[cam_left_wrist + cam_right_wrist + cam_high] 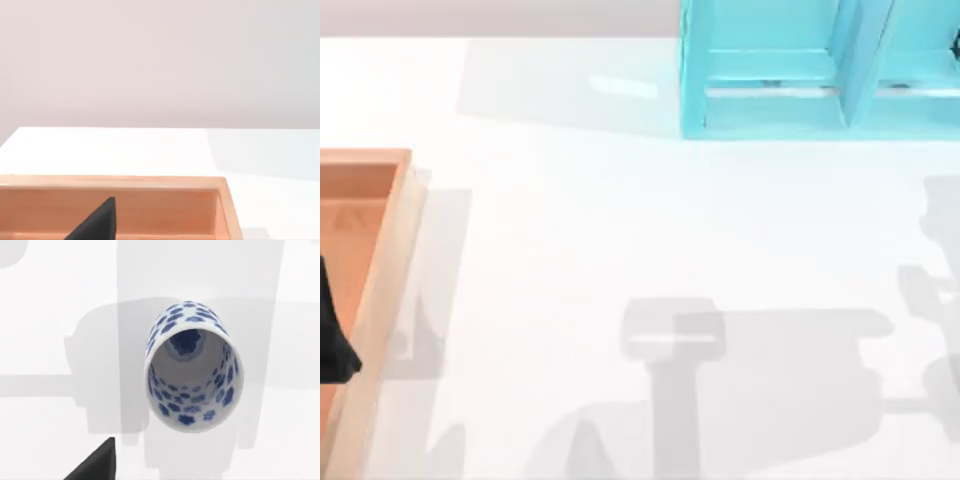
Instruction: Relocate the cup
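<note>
you see the cup (192,367), white with blue flowers, just beyond your right end effector (95,462), its open mouth turned toward the wrist camera above the white surface (45,405). whether it is held, you cannot tell. your left end effector (97,222) hangs over the wooden tray (380,270) at the surface's left edge. a turquoise rack (800,70) stands far across from both.

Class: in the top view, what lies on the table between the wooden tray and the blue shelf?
Nothing: bare white table separates wooden tray from blue shelf.
</note>
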Robot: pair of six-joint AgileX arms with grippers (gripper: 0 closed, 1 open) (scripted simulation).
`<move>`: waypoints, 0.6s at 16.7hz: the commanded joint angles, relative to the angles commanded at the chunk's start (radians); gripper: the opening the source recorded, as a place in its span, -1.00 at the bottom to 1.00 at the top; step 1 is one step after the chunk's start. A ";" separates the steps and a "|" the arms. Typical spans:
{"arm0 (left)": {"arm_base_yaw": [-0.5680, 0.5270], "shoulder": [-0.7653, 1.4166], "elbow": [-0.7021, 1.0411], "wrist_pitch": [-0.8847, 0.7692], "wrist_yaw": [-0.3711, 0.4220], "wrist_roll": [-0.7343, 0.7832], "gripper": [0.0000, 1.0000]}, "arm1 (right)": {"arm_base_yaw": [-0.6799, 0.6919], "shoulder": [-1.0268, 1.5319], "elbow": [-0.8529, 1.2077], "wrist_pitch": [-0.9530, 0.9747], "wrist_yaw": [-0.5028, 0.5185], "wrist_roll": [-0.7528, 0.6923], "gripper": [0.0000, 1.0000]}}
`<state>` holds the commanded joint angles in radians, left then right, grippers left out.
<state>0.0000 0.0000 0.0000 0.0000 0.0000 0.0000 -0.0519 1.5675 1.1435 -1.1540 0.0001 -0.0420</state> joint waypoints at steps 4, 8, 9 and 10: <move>0.000 0.000 0.000 0.000 0.000 0.000 1.00 | 0.001 0.058 -0.133 0.210 0.000 0.001 1.00; 0.000 0.000 0.000 0.000 0.000 0.000 1.00 | 0.001 0.100 -0.226 0.334 0.000 0.003 1.00; 0.000 0.000 0.000 0.000 0.000 0.000 1.00 | 0.001 0.101 -0.230 0.338 0.000 0.003 1.00; 0.000 0.000 0.000 0.000 0.000 0.000 1.00 | 0.001 0.101 -0.230 0.338 0.000 0.003 1.00</move>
<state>0.0000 0.0000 0.0000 0.0000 0.0000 0.0000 -0.0508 1.6689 0.9132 -0.8160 0.0001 -0.0392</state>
